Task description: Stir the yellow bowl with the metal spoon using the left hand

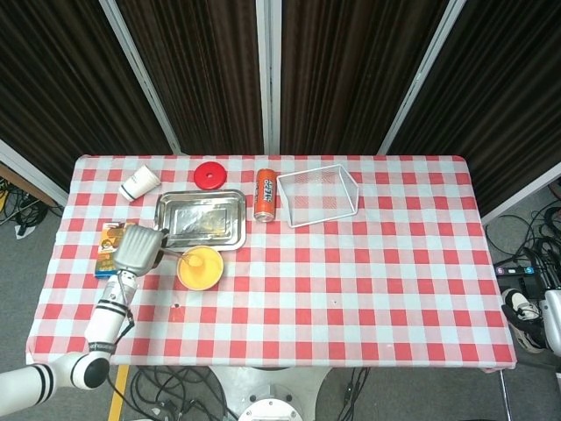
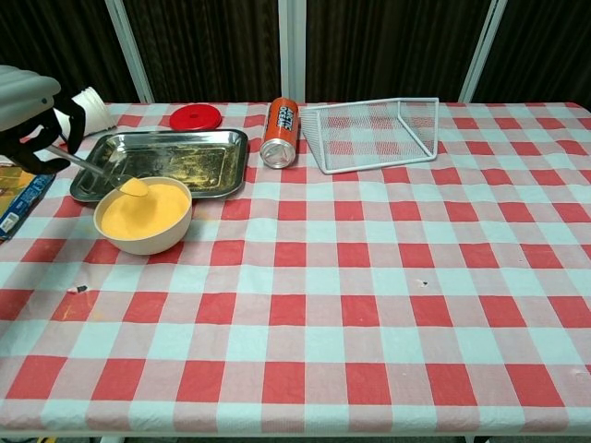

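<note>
A staged test room or lab is suggested: a table (image 1: 368, 289) under a red-checked cloth is set against dark curtains (image 1: 202, 79), and loose cables (image 1: 521, 254) are seen past its right edge.

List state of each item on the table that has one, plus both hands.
left hand: grips the metal spoon, bowl end coated yellow, over the rim
yellow bowl: upright, filled with yellow mix
metal tray: flat, smeared
orange can: on its side
paper cup: tipped over
wire basket: on its side
red lid: flat
right hand: partly in view, still, off the table
</note>
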`<action>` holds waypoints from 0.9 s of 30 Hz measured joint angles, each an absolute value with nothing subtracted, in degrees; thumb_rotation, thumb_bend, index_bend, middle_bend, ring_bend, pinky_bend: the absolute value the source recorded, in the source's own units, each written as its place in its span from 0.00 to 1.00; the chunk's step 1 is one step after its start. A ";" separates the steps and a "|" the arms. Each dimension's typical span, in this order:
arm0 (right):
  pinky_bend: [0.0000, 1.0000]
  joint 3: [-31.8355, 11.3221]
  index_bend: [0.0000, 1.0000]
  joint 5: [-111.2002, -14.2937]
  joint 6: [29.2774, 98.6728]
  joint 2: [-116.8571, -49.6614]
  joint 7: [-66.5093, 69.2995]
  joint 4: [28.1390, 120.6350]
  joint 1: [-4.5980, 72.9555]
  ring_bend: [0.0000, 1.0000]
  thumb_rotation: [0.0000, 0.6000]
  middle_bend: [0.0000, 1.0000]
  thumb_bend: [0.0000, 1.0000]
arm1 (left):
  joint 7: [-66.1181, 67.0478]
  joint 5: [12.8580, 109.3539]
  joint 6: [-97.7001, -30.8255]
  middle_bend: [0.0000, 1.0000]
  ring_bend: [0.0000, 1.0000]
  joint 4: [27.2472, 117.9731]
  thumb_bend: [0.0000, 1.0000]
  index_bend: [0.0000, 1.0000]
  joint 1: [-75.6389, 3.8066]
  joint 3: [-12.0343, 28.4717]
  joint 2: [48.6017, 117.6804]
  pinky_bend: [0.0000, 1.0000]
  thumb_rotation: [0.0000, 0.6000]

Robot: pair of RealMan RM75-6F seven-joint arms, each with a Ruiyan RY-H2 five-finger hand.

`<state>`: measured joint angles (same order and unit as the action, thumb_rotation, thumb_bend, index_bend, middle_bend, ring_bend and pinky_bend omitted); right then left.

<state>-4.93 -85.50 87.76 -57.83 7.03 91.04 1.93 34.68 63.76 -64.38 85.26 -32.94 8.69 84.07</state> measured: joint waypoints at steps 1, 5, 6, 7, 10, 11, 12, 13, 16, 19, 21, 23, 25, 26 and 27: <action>0.03 -4.91 0.00 -85.54 87.78 -57.83 7.00 91.08 1.92 0.00 1.00 0.12 0.12 | 35.47 64.52 -64.93 0.92 0.86 85.04 0.40 0.68 -32.98 8.36 84.15 0.90 1.00; 0.03 -4.85 0.00 -85.72 87.91 -57.81 6.80 91.30 1.86 0.00 1.00 0.12 0.12 | 41.11 69.25 -68.13 0.92 0.86 82.56 0.41 0.68 -33.25 6.53 85.17 0.90 1.00; 0.03 -4.83 0.00 -85.76 87.97 -57.80 6.75 91.37 1.83 0.00 1.00 0.12 0.12 | 42.91 70.70 -68.93 0.92 0.86 81.76 0.41 0.68 -33.36 5.95 85.53 0.90 1.00; 0.03 -4.82 0.00 -85.79 88.04 -57.78 6.70 91.44 1.80 0.00 1.00 0.12 0.12 | 45.39 72.87 -69.96 0.92 0.86 80.67 0.41 0.68 -33.51 5.12 86.02 0.90 1.00; 0.03 -4.81 0.00 -85.77 88.28 -57.67 6.53 91.64 1.61 0.00 1.00 0.12 0.12 | 51.10 78.92 -72.42 0.92 0.86 77.85 0.41 0.68 -33.96 2.92 87.23 0.90 1.00; 0.03 -4.80 0.00 -85.74 88.34 -57.63 6.49 91.71 1.55 0.00 1.00 0.12 0.12 | 52.60 80.75 -73.20 0.92 0.86 77.00 0.41 0.68 -34.11 2.33 87.58 0.90 1.00; 0.03 -4.80 0.00 -85.70 88.36 -57.60 6.45 91.76 1.51 0.00 1.00 0.12 0.12 | 53.94 82.55 -74.00 0.92 0.86 76.16 0.41 0.68 -34.26 1.80 87.92 0.90 1.00; 0.03 -4.80 0.00 -85.66 88.38 -57.57 6.40 91.79 1.48 0.00 1.00 0.12 0.12 | 55.47 84.85 -75.08 0.92 0.86 75.07 0.41 0.68 -34.46 1.18 88.32 0.90 1.00; 0.03 -4.86 0.00 -85.54 88.50 -57.46 6.26 91.89 1.39 0.00 1.00 0.12 0.12 | 57.63 90.01 -77.70 0.92 0.86 72.66 0.41 0.68 -34.92 -0.05 89.13 0.90 1.00; 0.03 -4.90 0.00 -85.65 88.65 -57.35 6.16 92.05 1.35 0.00 1.00 0.12 0.12 | 59.13 93.29 -80.04 0.92 0.86 71.43 0.41 0.68 -35.13 -0.56 89.54 0.90 1.00; 0.03 -4.90 0.00 -85.69 88.64 -57.35 6.16 92.09 1.35 0.00 1.00 0.12 0.12 | 60.33 94.13 -80.60 0.92 0.86 71.17 0.41 0.69 -35.11 -0.56 89.63 0.90 1.00; 0.03 -4.89 0.00 -85.69 88.54 -57.36 6.14 92.09 1.39 0.00 1.00 0.12 0.12 | 62.25 94.40 -80.67 0.92 0.86 71.14 0.41 0.69 -34.99 -0.49 89.63 0.90 1.00; 0.03 -4.92 0.00 -85.69 88.52 -57.39 6.06 92.08 1.42 0.00 1.00 0.12 0.12 | 64.93 94.36 -80.18 0.92 0.86 71.53 0.41 0.69 -34.87 -0.43 89.46 0.90 1.00; 0.03 -4.95 0.00 -85.65 88.53 -57.41 5.94 92.05 1.42 0.00 1.00 0.12 0.12 | 66.30 94.27 -79.79 0.92 0.86 71.84 0.41 0.69 -34.83 -0.38 89.33 0.90 1.00; 0.03 -4.98 0.00 -85.60 88.54 -57.45 5.85 92.03 1.42 0.00 1.00 0.12 0.12 | 67.79 94.09 -79.31 0.92 0.86 72.24 0.41 0.69 -34.79 -0.31 89.18 0.90 1.00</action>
<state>-4.98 -85.60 88.54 -57.45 5.85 92.03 1.42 67.79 94.09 -79.31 72.24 -34.79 -0.31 89.18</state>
